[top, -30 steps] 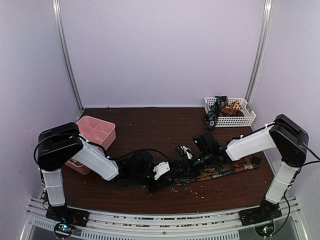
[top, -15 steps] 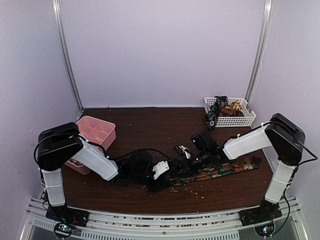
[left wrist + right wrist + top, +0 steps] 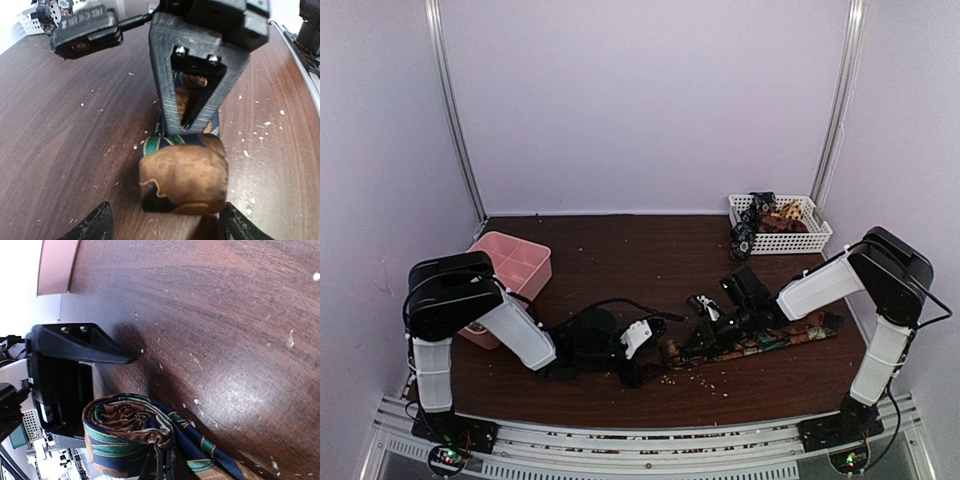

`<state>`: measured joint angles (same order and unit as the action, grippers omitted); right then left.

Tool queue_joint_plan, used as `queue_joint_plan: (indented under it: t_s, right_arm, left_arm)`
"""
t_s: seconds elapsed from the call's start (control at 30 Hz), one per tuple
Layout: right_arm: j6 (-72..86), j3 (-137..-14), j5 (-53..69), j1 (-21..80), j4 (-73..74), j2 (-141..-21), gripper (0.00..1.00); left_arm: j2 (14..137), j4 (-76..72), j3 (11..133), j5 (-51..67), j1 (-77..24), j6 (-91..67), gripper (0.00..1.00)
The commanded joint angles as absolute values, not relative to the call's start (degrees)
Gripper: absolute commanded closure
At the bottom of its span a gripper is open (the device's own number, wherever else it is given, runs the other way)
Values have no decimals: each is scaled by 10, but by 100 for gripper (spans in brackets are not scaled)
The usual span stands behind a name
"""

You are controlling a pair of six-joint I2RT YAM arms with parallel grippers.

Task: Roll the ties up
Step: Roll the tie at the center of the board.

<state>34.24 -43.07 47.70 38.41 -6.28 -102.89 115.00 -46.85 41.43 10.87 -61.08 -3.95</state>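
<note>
Clearly left gripper stands wide apart, flanking the rolled tie; right gripper seemingly pinches it.

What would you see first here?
A half-rolled brown, green and blue tie sits in a coil on the dark table, near its front middle, with the left arm and right arm bent low over it. Pale crumbs lie scattered around it, and a white basket of more ties waits at the back right.

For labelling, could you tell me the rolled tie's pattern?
Rolled tie: brown, dark blue, green print; right wrist view.
</note>
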Motion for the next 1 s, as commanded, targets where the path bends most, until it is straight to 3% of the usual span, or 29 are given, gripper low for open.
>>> queue_joint_plan:
  t_s: [0.0,0.1,0.3,0.47,0.53,0.6,0.73,0.97]
  right_arm:
    - [337,-418,431,388,-35,-1056,100]
    - [346,-421,431,395,-44,-1059,100]
    - [368,-423,428,402,-67,-1057,100]
    - [380,-425,440,406,-74,-1051,99]
    - [376,-425,444,405,-63,-1035,93]
    - [372,-424,448,402,-51,-1015,79]
    - [384,-424,468,400,-44,-976,59]
    - [429,-446,486,425,-59,-949,53]
  left_arm:
    - [1190,-543,446,104,-617,-71,26]
    - [1211,-565,460,106,-617,-84,27]
    - [1222,-577,456,116,-617,-98,40]
    - [1207,-568,425,112,-617,-75,65]
    - [1189,-540,412,114,-617,-51,70]
    - [1173,-485,410,117,-617,-27,74]
    - [1153,-417,412,134,-616,5,75]
    - [1153,-342,445,136,-617,41,75]
